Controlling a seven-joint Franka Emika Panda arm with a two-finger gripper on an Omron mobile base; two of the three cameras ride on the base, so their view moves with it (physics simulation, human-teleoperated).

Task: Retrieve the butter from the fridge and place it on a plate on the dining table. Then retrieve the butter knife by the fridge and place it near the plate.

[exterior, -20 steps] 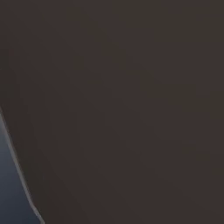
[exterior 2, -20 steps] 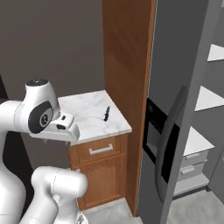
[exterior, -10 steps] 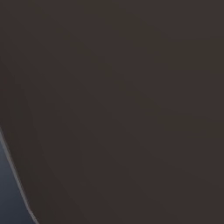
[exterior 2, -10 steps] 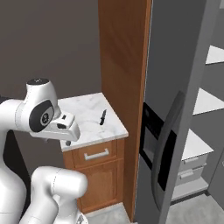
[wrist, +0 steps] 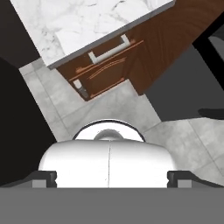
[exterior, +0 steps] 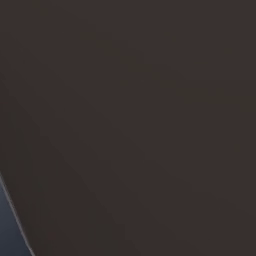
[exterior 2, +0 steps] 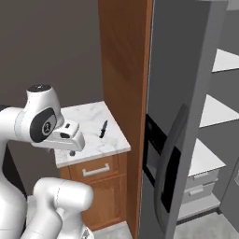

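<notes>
The butter knife (exterior 2: 103, 129), small and dark, lies on the marble top of a small wooden cabinet (exterior 2: 93, 175) left of the fridge (exterior 2: 179, 70). The grey fridge has a black dispenser panel and a dark handle, and white shelves (exterior 2: 219, 112) show on its right side. My gripper (exterior 2: 71, 148) hangs open and empty over my own white body, short of the knife. In the hand view the gripper (wrist: 111, 178) points down at my own white body (wrist: 109, 50) and the floor. The butter, the plate and the dining table are out of view.
A tall wooden panel (exterior 2: 123, 70) stands between the cabinet and the fridge. A dark wall (exterior 2: 46, 46) runs behind the cabinet. The left base view faces a dark flat surface (exterior: 130, 125). Grey tiled floor (wrist: 109, 103) lies in front of the cabinet.
The whole right base picture has shifted left and down, so the base has moved; cabinet, knife and fridge stay put. The arm keeps its pose and the gripper stays open.
</notes>
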